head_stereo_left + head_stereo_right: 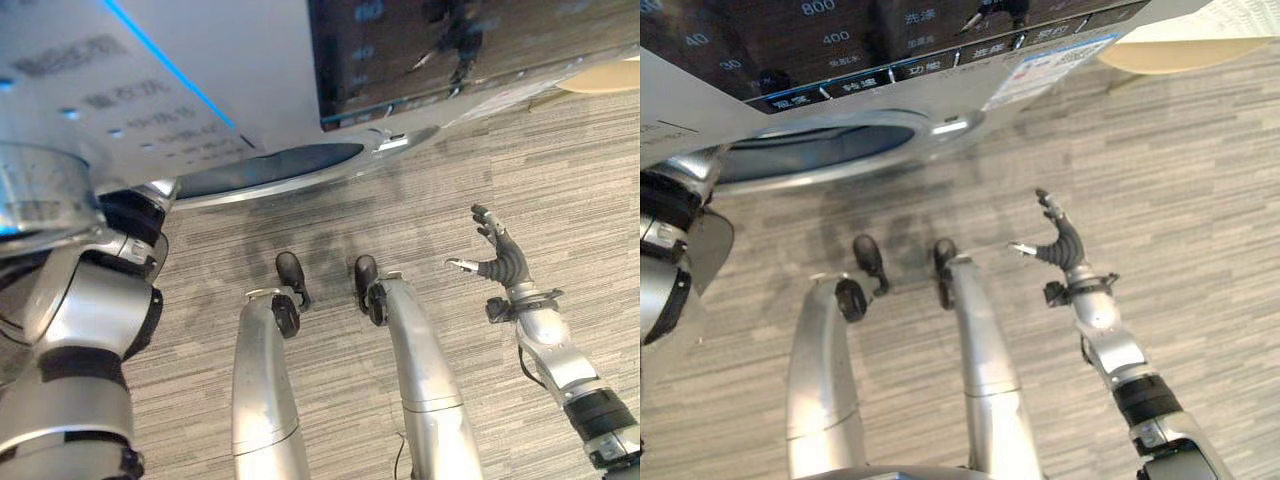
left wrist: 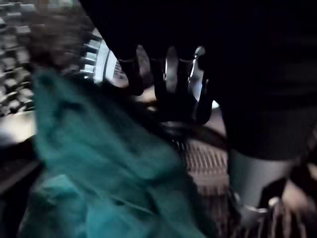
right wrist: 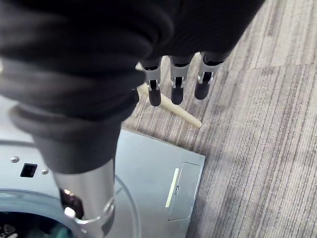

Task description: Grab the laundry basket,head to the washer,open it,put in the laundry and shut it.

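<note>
Your left hand (image 2: 168,84) has its fingers nearly spread by the teal cloth (image 2: 109,168), but you cannot tell if they grip it. It may slip out of the washer (image 1: 840,150). Your right hand (image 1: 497,258) hangs wide open.

Grey striped carpet floor (image 1: 560,170), pale wooden furniture leg (image 3: 185,115) standing on it

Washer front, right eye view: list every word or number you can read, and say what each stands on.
"800": dark panel of the washer.
"400": same panel, below it.
"40": same panel.
"30": same panel.
"洗涤": same panel.
"转速", "功能", "选择", "预约": along the panel's edge.
Other characters there and on the white sticker: not clear enough to read.
</note>
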Robot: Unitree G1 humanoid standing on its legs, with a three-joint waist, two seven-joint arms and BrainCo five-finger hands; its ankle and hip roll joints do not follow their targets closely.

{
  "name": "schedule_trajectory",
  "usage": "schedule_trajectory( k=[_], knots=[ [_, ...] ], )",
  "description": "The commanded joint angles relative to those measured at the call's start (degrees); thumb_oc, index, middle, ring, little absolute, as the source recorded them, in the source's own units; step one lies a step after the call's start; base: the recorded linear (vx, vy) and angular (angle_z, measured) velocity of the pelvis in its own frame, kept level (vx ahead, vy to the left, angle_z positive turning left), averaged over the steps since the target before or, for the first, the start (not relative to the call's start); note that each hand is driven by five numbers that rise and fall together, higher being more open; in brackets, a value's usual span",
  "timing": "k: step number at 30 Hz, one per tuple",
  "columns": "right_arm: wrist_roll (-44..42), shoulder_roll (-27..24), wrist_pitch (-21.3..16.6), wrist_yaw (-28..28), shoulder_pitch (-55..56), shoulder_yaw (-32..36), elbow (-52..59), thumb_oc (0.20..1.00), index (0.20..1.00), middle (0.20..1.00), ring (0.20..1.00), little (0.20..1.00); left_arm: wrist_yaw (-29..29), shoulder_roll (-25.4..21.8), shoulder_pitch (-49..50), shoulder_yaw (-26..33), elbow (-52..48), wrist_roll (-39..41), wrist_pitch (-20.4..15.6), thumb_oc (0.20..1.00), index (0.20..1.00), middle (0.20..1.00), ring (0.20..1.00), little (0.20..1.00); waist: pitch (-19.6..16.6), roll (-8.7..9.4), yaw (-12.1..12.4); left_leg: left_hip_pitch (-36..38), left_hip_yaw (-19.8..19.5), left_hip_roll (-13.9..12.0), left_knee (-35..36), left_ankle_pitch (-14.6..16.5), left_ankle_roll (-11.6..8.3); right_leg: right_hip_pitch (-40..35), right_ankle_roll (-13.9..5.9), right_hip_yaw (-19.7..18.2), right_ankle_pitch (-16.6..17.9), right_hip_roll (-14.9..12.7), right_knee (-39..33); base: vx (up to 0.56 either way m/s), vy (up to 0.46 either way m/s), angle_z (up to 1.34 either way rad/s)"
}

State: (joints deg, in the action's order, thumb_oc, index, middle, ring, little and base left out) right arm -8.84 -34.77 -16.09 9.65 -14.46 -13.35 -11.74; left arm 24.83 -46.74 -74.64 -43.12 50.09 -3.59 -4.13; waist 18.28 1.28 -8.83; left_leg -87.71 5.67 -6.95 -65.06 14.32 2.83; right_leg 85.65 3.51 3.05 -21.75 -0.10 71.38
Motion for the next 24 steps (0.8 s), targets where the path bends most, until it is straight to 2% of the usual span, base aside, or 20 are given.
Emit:
schedule_trajectory(
  k=[1, 3, 5, 8, 9, 13, 14, 15, 17, 19, 20, 21, 23, 24],
  knots=[
    [0.67, -1.5, -2.74, -0.92, 3.78, 1.97, 3.32, 1.0, 1.0, 1.0, 1.0, 1.0, -2.29, -3.23, -0.25, 4.79, -0.14, -11.58, 1.65, 1.0, 1.0, 1.0, 1.0, 1.0, -5.83, -2.92, 0.27, 3.12, -5.68, -0.21, -2.84, 6.65, 0.53, -5.65, -2.65, 0.26, 3.35, -1.09, -8.64, 0.0, 0.0, 0.0],
    [0.16, -1.02, -2.78, -1.17, 4.18, 2.03, 2.81, 1.0, 1.0, 1.0, 1.0, 1.0, -2.58, -1.92, 2.81, 7.39, -1.45, -10.57, 0.57, 1.0, 1.0, 1.0, 1.0, 1.0, -5.95, -2.69, 0.53, 4.05, -5.66, 0.04, -2.42, 6.55, 0.49, -6.44, -2.58, 0.3, 3.13, -1.26, -8.65, 0.0, 0.0, 0.0],
    [0.36, 0.56, -2.57, -0.57, 4.98, 2.38, 2.56, 1.0, 1.0, 1.0, 1.0, 1.0, -1.73, 1.23, 12.8, 14.19, -7.26, -7.39, -1.69, 1.0, 1.0, 1.0, 1.0, 1.0, -5.92, -2.18, 1.57, 5.91, -5.61, 0.4, -1.74, 6.39, 0.25, -7.91, -2.46, 0.45, 2.86, -1.79, -8.51, 0.0, 0.0, 0.0],
    [0.87, 0.84, -2.3, 0.01, 5.65, 2.51, 2.4, 1.0, 1.0, 1.0, 1.0, 1.0, -1.55, 2.28, 20.32, 19.29, -12.9, -5.88, -2.87, 1.0, 1.0, 1.0, 1.0, 1.0, -5.74, -2.12, 1.83, 7.72, -5.43, 0.66, -0.92, 6.31, 0.14, -9.54, -2.34, 0.55, 2.66, -2.03, -8.85, -0.01, 0.003, 0.1],
    [1.97, 1.86, -1.75, 0.91, 5.85, 3.1, 1.47, 1.0, 1.0, 1.0, 1.0, 1.0, -1.44, 3.8, 28.15, 23.55, -17.88, -4.4, -4.31, 1.0, 1.0, 1.0, 1.0, 1.0, -5.58, -1.98, 2.64, 9.81, -5.24, 0.79, 0.2, 6.14, 0.0, -11.1, -2.33, 0.59, 2.61, -2.36, -9.23, -0.03, 0.018, 0.11],
    [2.94, 3.53, -1.05, 1.84, 6.57, 3.58, 0.5, 1.0, 1.0, 1.0, 1.0, 1.0, -2.45, 8.49, 39.74, 28.64, -22.68, -1.13, -6.77, 1.0, 1.0, 1.0, 1.0, 1.0, -5.15, -1.75, 3.58, 15.22, -4.72, 1.22, 3.41, 5.25, -0.28, -15.64, -2.21, 0.66, 2.73, -3.13, -11.28, -0.05, 0.025, 0.16],
    [3.75, 4.34, -0.11, 2.05, 7.23, 4.1, -0.54, 1.0, 1.0, 1.0, 1.0, 1.0, -4.54, 12.43, 47.29, 30.95, -24.79, 3.94, -8.31, 1.0, 1.0, 1.0, 1.0, 1.0, -4.78, -1.65, 4.25, 19.84, -4.16, 1.67, 7.09, 4.02, -0.73, -19.58, -2.3, 0.92, 3.28, -3.9, -14.18, -0.06, 0.029, 0.09],
    [3.69, 4.71, 0.23, 2.02, 7.61, 4.39, -1.23, 1.0, 1.0, 1.0, 1.0, 1.0, -6.24, 14.32, 50.05, 31.49, -25.45, 7.18, -9.28, 1.0, 1.0, 1.0, 1.0, 1.0, -4.75, -1.71, 4.63, 22.18, -3.98, 2.0, 9.4, 3.38, -0.9, -21.59, -2.42, 1.0, 3.51, -4.07, -15.85, -0.07, 0.035, 0.07],
    [3.85, 4.98, 0.63, 1.89, 8.22, 4.72, -2.17, 1.0, 1.0, 1.0, 1.0, 1.0, -7.92, 15.47, 53.85, 32.08, -26.46, 8.92, -9.93, 1.0, 1.0, 1.0, 1.0, 1.0, -4.39, -1.67, 4.81, 25.51, -3.63, 2.33, 12.39, 2.33, -1.06, -24.64, -2.63, 1.27, 4.26, -4.26, -18.26, -0.04, 0.026, 0.07],
    [4.55, 5.87, 1.33, 1.23, 9.15, 4.86, -4.86, 1.0, 1.0, 1.0, 1.0, 1.0, -11.12, 19.03, 59.56, 32.25, -25.41, 12.36, -10.44, 1.0, 1.0, 1.0, 1.0, 1.0, -4.53, -1.63, 5.33, 31.4, -3.48, 3.06, 18.01, 0.69, -1.21, -29.88, -3.41, 2.0, 5.88, -4.46, -22.86, 0.0, 0.027, 0.12],
    [5.56, 6.3, 2.25, 0.5, 10.3, 4.66, -7.54, 1.0, 1.0, 1.0, 1.0, 1.0, -13.49, 20.47, 63.95, 32.4, -23.22, 13.58, -10.33, 1.0, 1.0, 1.0, 1.0, 1.0, -4.53, -1.59, 5.62, 37.8, -3.66, 3.69, 23.91, -1.07, -1.38, -35.84, -4.02, 2.54, 7.23, -4.51, -27.78, 0.02, 0.022, 0.11],
    [5.57, 6.3, 2.23, 0.51, 10.34, 4.63, -7.55, 1.0, 1.0, 1.0, 1.0, 1.0, -13.51, 20.47, 64.02, 32.42, -23.23, 13.58, -10.35, 1.0, 1.0, 1.0, 1.0, 1.0, -4.21, -1.55, 5.58, 38.42, -3.64, 3.73, 24.33, -1.25, -1.39, -36.42, -4.02, 2.55, 7.36, -4.51, -28.11, 0.06, -0.001, 0.11],
    [7.77, 7.16, 3.29, -0.12, 11.92, 3.95, -11.6, 1.0, 1.0, 1.0, 1.0, 1.0, -16.29, 22.97, 69.73, 32.94, -19.75, 16.14, -9.94, 1.0, 1.0, 1.0, 1.0, 1.0, -4.86, -1.33, 5.91, 48.04, -3.55, 4.39, 33.4, -4.21, -2.07, -45.86, -4.74, 3.35, 9.51, -4.45, -36.6, 0.08, -0.017, 0.16],
    [7.78, 7.16, 3.27, -0.11, 11.95, 3.92, -11.61, 1.0, 1.0, 1.0, 1.0, 1.0, -16.31, 22.96, 69.79, 32.95, -19.76, 16.15, -9.96, 1.0, 1.0, 1.0, 1.0, 1.0, -4.62, -1.29, 5.9, 48.53, -3.53, 4.41, 33.75, -4.36, -2.08, -46.31, -4.74, 3.34, 9.62, -4.44, -36.86, 0.05, -0.024, 0.25]
  ],
)
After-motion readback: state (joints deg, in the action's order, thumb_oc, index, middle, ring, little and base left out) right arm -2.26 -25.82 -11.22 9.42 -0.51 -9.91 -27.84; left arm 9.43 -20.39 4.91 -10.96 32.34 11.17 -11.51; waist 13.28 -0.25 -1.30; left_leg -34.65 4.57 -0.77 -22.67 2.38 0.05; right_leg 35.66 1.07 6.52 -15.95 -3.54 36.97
